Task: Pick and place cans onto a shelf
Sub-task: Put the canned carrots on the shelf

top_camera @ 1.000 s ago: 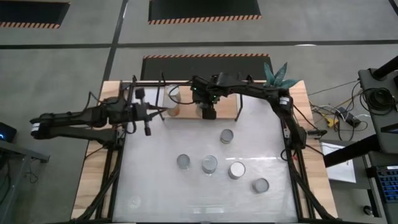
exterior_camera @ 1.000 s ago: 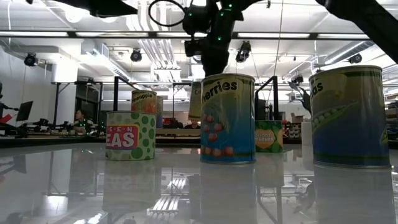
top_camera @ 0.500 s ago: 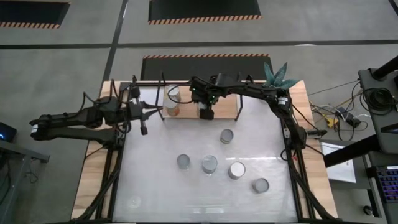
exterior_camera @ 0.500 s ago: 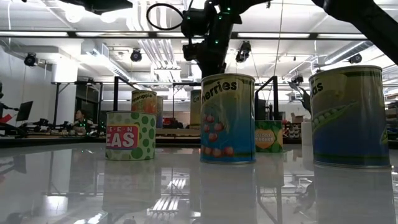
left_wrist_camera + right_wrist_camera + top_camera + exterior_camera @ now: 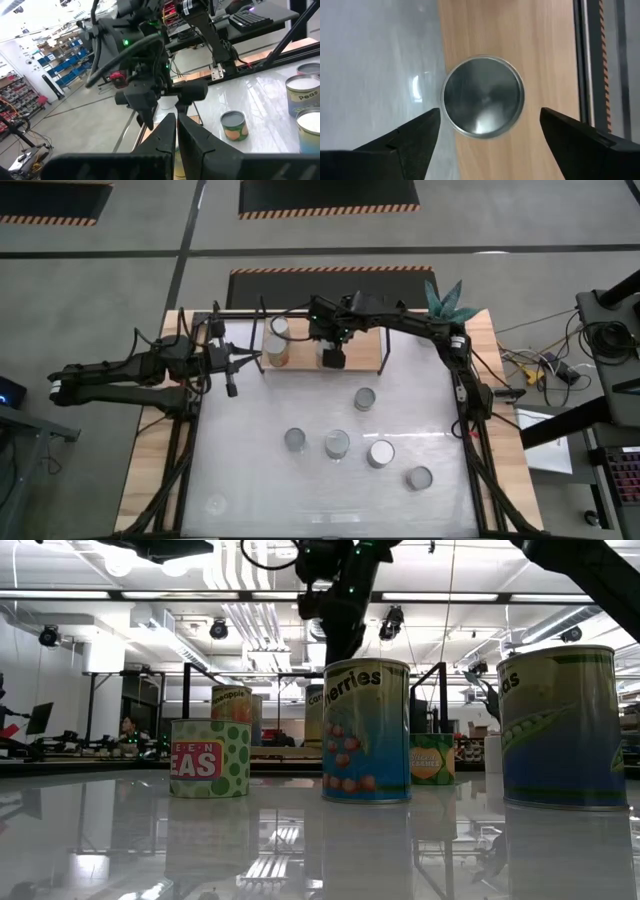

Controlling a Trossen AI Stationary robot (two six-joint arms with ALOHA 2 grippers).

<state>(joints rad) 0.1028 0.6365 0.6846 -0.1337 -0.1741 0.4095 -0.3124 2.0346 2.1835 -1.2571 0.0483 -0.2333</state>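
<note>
The left gripper (image 5: 236, 363), jaws closed on nothing, waited beside the shelf's (image 5: 370, 360) left end. On the shelf stood two cans (image 5: 279, 328); the right gripper (image 5: 333, 358) hung open-jawed above a third can (image 5: 483, 96), whose silvery lid only the right wrist view showed. Five more cans (image 5: 365, 398) stood on the white table (image 5: 250, 470), their labels legible from the low view.

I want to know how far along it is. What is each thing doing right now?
right pincer: open, above a can on the shelf, not touching it
left pincer: shut, empty, waiting at the table's left
shelf: holds three cans
cans on the table: five, upright
</note>
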